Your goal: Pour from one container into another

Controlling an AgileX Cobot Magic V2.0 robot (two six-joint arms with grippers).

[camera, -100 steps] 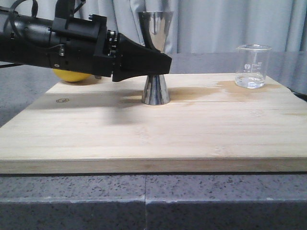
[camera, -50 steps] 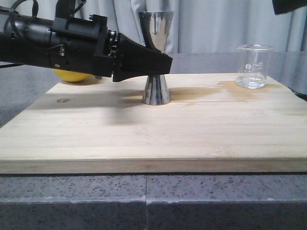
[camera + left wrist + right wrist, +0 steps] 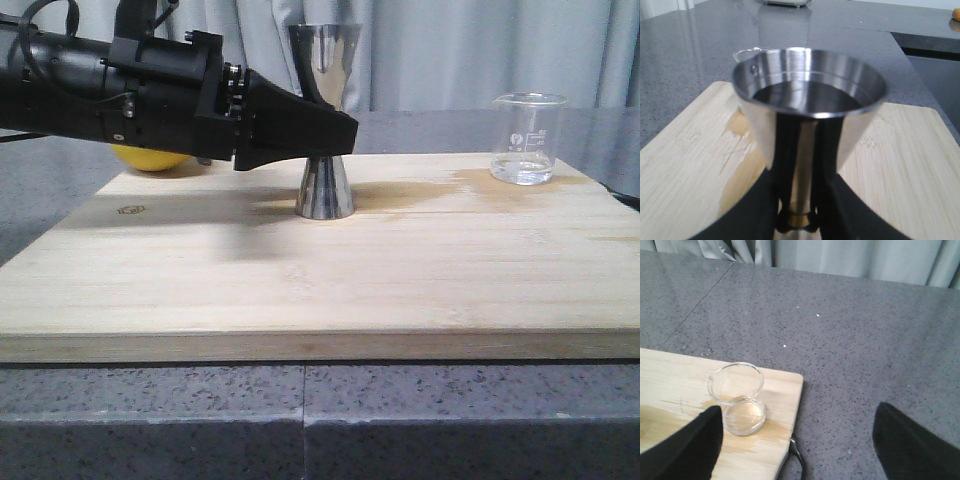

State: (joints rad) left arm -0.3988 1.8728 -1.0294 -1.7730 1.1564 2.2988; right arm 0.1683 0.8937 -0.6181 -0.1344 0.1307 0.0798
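The steel jigger [image 3: 326, 60] stands upright on the wooden board [image 3: 320, 290], left of the middle at the back. My left gripper [image 3: 340, 130] comes in level from the left and is shut on its narrow waist. In the left wrist view the jigger [image 3: 810, 95] fills the frame with dark liquid in its upper cup, and the black fingers [image 3: 785, 200] clamp the gold band. The clear glass beaker [image 3: 526, 140] stands at the board's back right corner with a little clear liquid in it. My right gripper [image 3: 797, 442] hangs open outside the front view, the beaker [image 3: 737, 397] beside one finger in its wrist view.
A yellow round object [image 3: 150, 158] lies behind my left arm at the board's back left. Wet stains [image 3: 430, 190] darken the wood between jigger and beaker. A thin dark cable [image 3: 797, 455] lies by the board's corner on the grey speckled counter [image 3: 865, 350].
A dark part of my right arm showed at the top right corner earlier and has left the front view. Left arm, jigger and beaker have not moved.
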